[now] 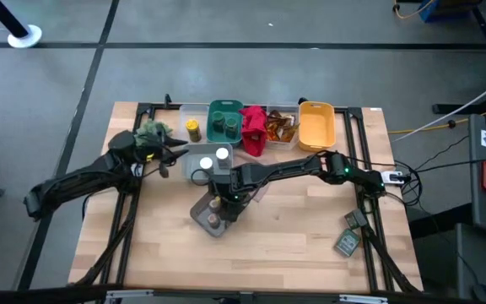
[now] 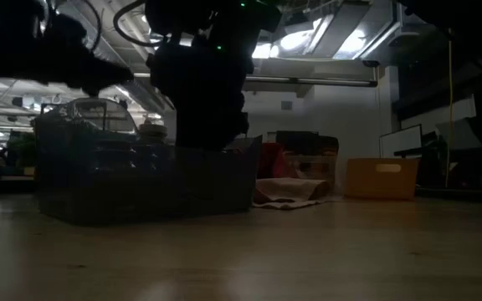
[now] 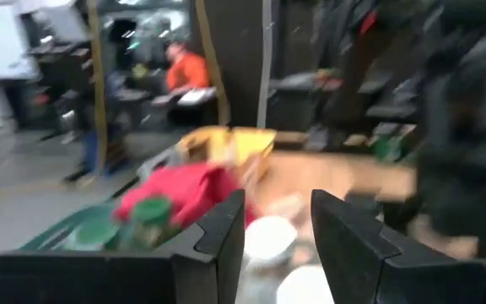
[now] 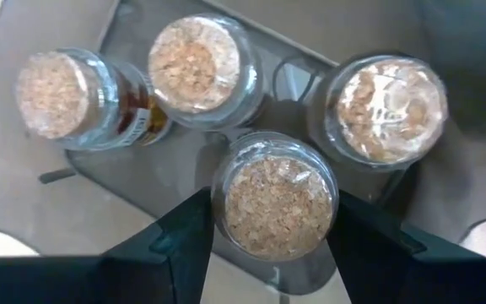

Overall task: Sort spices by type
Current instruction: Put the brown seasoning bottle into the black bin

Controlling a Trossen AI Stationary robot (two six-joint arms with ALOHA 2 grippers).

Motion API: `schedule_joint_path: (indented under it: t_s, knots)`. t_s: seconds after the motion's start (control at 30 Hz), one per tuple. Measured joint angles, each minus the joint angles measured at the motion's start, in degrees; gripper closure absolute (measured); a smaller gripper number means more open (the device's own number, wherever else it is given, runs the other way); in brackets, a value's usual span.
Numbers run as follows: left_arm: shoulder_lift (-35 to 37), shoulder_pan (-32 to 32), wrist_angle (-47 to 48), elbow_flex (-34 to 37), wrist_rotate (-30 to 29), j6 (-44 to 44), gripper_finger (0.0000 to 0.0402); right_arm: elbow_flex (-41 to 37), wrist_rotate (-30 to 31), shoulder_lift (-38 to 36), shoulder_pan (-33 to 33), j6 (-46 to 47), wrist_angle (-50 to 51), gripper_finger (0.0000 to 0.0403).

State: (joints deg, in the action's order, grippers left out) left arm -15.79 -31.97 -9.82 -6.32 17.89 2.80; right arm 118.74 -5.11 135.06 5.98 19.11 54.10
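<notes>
R gripper [image 4: 268,241] – jaws straddle one small round glass jar w/ tan cork lid [image 4: 274,204], a dark finger at each flank. Contact not certain; reads as clamped on jar or just about to, can't tell which.
Around it: 3 more cork-lidded glass jars [image 4: 194,61] just beyond the fingers, all upright in same grey smoked-plastic tray [image 4: 116,152]; the near jar stands in that tray too.
Step (judged): placing or picking a cork jar at the cork group. Next move needs a straight vertical path; neighbours are close, tilt could knock them.
R arm pose: stretched across table from right edge, wrist pointing down over tray [image 1: 199,213].
L gripper [image 3: 278,228] – fingers apart, nothing between; white-lidded jars [image 3: 268,239] just ahead, red cloth [image 3: 184,190] and green-lidded jar [image 3: 150,211] further off. L arm raised, at table's left.
</notes>
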Motion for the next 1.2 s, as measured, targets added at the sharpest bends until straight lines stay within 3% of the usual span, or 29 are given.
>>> schedule_joint_path:
  t_s: [0.23,0.53,0.63,0.97,1.2]
  knots:
    - [4.21,0.01,3.75,-5.05,9.53,-6.62,0.0274,0.02,-0.45,0.00,0.00,-0.04,-0.04,0.0189]
    - [15.82,0.00,22.92,-8.03,9.31,-4.27,0.0274,0.02,0.12,0.02,0.00,-0.06,-0.26,0.0189]
    - [15.42,0.00,26.54,-7.88,8.35,-5.35,0.0274,0.02,0.12,0.04,0.00,-0.06,-0.42,0.0189]
    - [15.52,0.07,26.49,-3.15,7.94,-5.60,0.0274,0.01,0.46,0.09,0.00,-0.06,-4.61,0.0189]
    - [15.54,0.07,14.95,2.88,7.85,-7.00,0.0274,0.00,0.44,0.09,0.04,-0.06,-8.39,0.0189]
